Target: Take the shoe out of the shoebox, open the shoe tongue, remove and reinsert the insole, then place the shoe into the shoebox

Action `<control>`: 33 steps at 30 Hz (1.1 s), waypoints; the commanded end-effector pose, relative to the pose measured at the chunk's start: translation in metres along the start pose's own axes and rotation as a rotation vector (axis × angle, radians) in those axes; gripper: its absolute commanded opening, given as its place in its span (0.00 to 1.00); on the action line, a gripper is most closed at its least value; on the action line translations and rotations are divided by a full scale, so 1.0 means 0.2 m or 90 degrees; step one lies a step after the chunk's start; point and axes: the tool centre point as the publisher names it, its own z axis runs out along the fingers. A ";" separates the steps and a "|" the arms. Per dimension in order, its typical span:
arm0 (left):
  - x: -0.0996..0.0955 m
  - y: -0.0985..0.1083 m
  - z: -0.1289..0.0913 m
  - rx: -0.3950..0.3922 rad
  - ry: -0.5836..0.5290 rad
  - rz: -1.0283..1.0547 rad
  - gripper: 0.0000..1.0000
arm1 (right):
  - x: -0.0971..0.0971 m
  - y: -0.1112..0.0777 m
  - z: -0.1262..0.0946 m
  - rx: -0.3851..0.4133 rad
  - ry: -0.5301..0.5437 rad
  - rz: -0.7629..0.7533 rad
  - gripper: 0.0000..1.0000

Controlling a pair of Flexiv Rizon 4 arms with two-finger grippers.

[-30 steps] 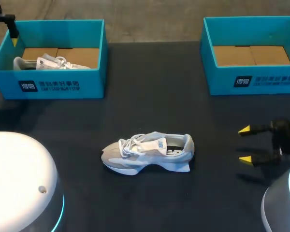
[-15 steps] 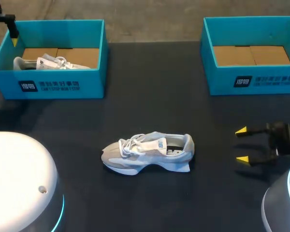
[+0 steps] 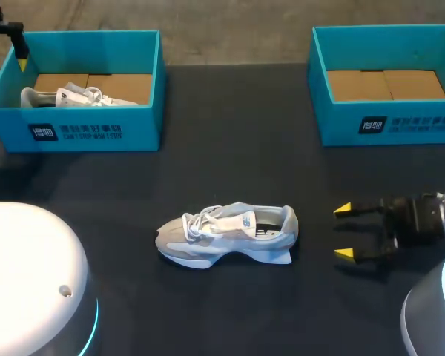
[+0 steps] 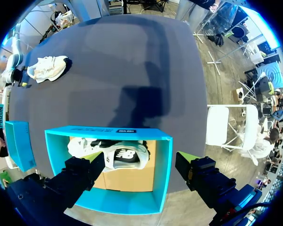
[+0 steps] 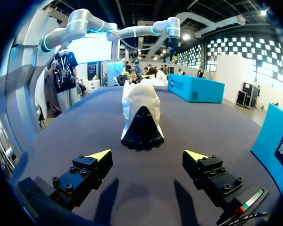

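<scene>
Light grey and white lace-up sneaker (image 3: 226, 233) sits upright on its sole approx. mid-desk, on the dark matte desk (image 3: 230, 148), outside both boxes. Toe twd my left, heel twd my right. Laces loose, white tongue standing up w/ a dark opening behind it. Can't tell whether the insole is in.

R gripper (image 3: 344, 232) hangs low over the desk just past the sneaker's heel, near but not touching. Its yellow-tipped fingers are spread apart w/ nothing btwn them. In the R wrist view the R gripper (image 5: 148, 154) points straight at the sneaker (image 5: 141, 117), whose dark heel end faces it, w/ a strip of bare desk btwn.

Open-topped teal cardboard shoebox (image 3: 74, 126) stands at the desk's far left. This left shoebox has a brown cardboard floor and holds a second sneaker (image 3: 63, 96), white w/ dark lining, lying twd the box's left side. L gripper (image 3: 21, 59) is up by that box's far-left corner; only one finger shows in the head view. In the L wrist view the L gripper (image 4: 137, 157) is above the left shoebox (image 4: 165, 160), fingers wide apart & holding nothing. The second sneaker (image 4: 113, 155) lies below & btwn them, untouched.

Another teal cardboard box, the right shoebox (image 3: 386, 122), stands at far right w/ brown floor showing, well apart from the sneaker.
</scene>
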 end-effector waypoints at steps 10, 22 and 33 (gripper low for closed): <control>0.00 0.00 0.00 0.000 0.001 0.000 1.00 | 0.03 0.04 0.21 -0.020 -0.017 0.008 1.00; 0.00 0.00 0.00 0.000 0.001 0.000 1.00 | 0.01 0.08 0.29 -0.018 -0.015 0.020 1.00; 0.00 0.00 0.00 0.000 0.001 0.000 1.00 | 0.01 0.10 0.38 -0.019 -0.005 0.043 1.00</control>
